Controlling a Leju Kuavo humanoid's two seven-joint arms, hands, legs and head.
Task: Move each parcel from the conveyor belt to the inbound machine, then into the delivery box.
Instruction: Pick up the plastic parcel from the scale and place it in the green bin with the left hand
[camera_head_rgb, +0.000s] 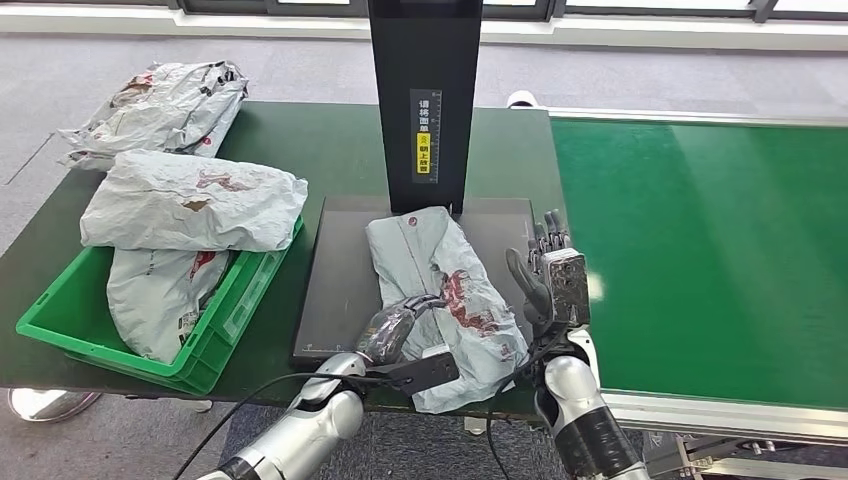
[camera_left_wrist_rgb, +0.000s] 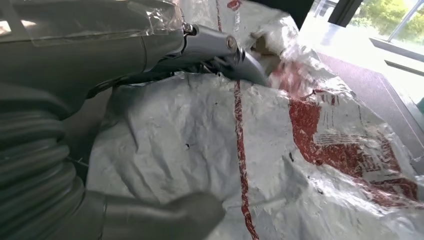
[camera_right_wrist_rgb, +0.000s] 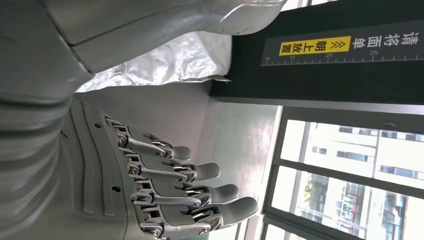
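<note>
Scanning from big to small: conveyor belt (camera_head_rgb: 700, 250) on our right, green delivery box (camera_head_rgb: 215, 335) with parcels on our left, inbound machine plate (camera_head_rgb: 340, 290) between. On it lies a crumpled grey poly mailer parcel (camera_head_rgb: 440, 290): soft, light, slippery, we judge. Left hand (camera_head_rgb: 400, 328) grips its middle; bunching a fold should hold best. Right hand (camera_head_rgb: 553, 280) hovers beside, fingers spread, holding nothing.

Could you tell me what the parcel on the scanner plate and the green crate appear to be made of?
The parcel looks like thin grey plastic mailer film: crinkled and slightly glossy, with red print. The green crate looks like rigid moulded plastic, judging by its ribbed wall and even colour.
</note>
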